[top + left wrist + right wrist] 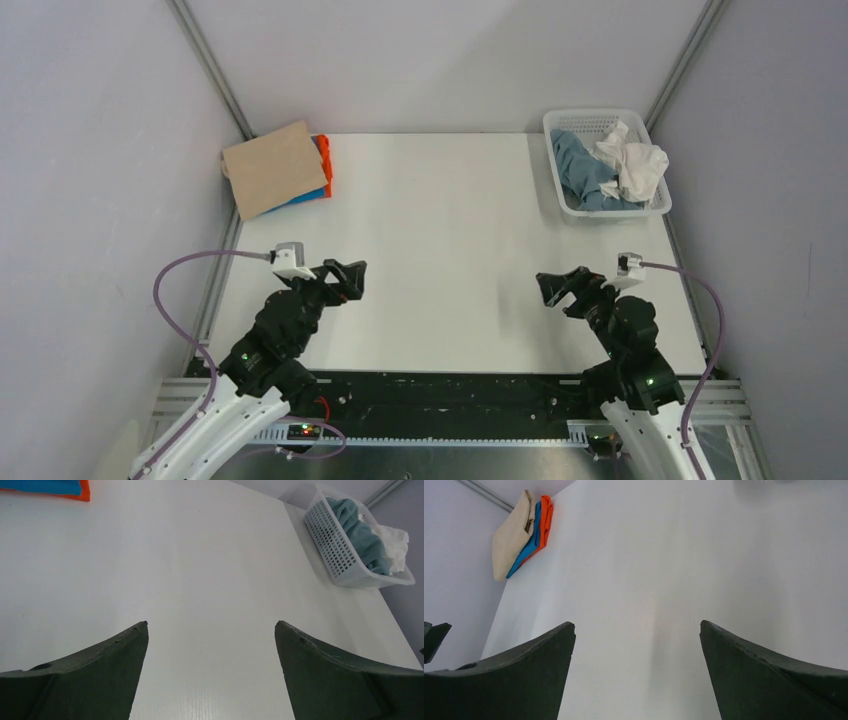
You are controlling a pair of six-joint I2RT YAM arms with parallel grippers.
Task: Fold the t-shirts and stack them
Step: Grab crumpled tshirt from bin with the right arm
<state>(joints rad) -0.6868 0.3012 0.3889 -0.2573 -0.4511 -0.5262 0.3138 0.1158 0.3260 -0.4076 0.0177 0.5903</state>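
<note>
A folded stack lies at the table's far left corner: a tan t-shirt [272,167] on top, a bright blue one [308,194] and an orange one [324,163] under it. The stack also shows in the right wrist view [521,535]. A slate blue-grey shirt [583,172] and a crumpled white cloth [632,161] lie in the white mesh basket [556,171] at the far right. My left gripper [349,278] is open and empty over bare table at the near left. My right gripper [556,288] is open and empty at the near right.
Grey walls close in the white table [440,250] on three sides. The basket [336,555] stands against the far right wall. A black rail [450,395] runs along the near edge between the arm bases.
</note>
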